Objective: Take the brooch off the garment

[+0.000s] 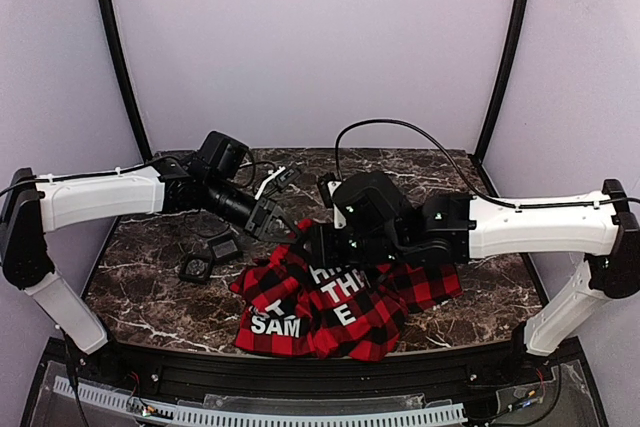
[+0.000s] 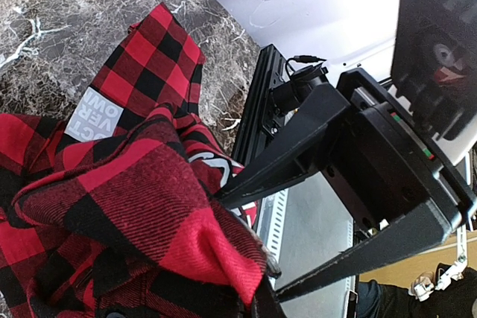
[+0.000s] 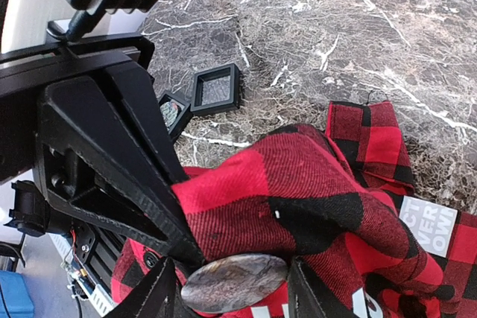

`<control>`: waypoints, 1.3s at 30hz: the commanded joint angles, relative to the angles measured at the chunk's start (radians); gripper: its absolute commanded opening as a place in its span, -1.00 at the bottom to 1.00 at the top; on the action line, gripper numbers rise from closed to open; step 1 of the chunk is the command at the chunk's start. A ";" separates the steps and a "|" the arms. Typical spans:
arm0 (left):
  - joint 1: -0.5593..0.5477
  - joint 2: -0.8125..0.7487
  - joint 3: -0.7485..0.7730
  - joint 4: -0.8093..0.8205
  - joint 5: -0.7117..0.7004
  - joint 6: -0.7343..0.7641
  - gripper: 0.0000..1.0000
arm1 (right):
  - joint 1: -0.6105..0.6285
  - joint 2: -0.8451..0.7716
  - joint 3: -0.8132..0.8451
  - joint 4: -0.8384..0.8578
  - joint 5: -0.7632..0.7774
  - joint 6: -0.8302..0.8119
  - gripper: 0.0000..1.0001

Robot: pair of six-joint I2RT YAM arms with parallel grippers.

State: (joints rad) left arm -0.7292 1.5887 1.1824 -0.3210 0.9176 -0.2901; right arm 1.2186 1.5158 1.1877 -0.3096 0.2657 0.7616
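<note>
The red-and-black plaid garment (image 1: 300,297) lies bunched at the table's front middle, with one fold lifted. My left gripper (image 1: 277,226) is shut on that raised fold; in the left wrist view the cloth (image 2: 112,206) sits pinched at the gripper's (image 2: 250,251) tips. My right gripper (image 1: 313,244) meets it from the right. In the right wrist view the brooch (image 3: 235,281), a small grey marbled disc, sits on the cloth (image 3: 298,191) between my right gripper's (image 3: 231,290) fingers, which close on its two edges. The left gripper (image 3: 175,247) holds the fold just beside it.
Two small black square frames (image 1: 195,268) (image 1: 222,245) lie on the marble table (image 1: 140,287) left of the garment; they also show in the right wrist view (image 3: 216,88) (image 3: 173,112). A black rail (image 1: 300,367) runs along the front edge. A cable (image 1: 400,127) loops behind.
</note>
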 commanded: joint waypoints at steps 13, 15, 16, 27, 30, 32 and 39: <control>-0.005 -0.013 0.002 -0.033 -0.139 0.024 -0.98 | 0.018 0.016 0.062 -0.085 0.092 0.034 -0.86; -0.004 -0.014 0.006 -0.043 -0.154 0.030 -0.98 | 0.017 0.007 0.053 -0.082 0.094 0.035 -0.95; -0.005 -0.014 0.009 -0.051 -0.159 0.035 -0.98 | 0.018 0.001 0.047 -0.080 0.095 0.033 -1.00; -0.006 -0.075 0.013 -0.080 -0.232 0.098 -0.25 | -0.069 -0.112 -0.082 0.083 -0.067 -0.088 -1.00; -0.006 -0.095 0.005 -0.071 -0.241 0.105 -0.15 | -0.100 -0.146 -0.119 0.123 -0.097 -0.098 -1.00; -0.006 -0.098 -0.002 -0.058 -0.235 0.101 -0.14 | -0.105 -0.154 -0.122 0.121 -0.090 -0.106 -1.00; -0.005 -0.053 -0.013 -0.017 -0.184 0.048 -0.14 | -0.094 -0.117 -0.077 0.066 -0.030 -0.155 -1.00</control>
State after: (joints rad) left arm -0.7311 1.5223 1.1835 -0.3733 0.7010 -0.2146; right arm 1.1149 1.3823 1.0771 -0.2493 0.1993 0.6529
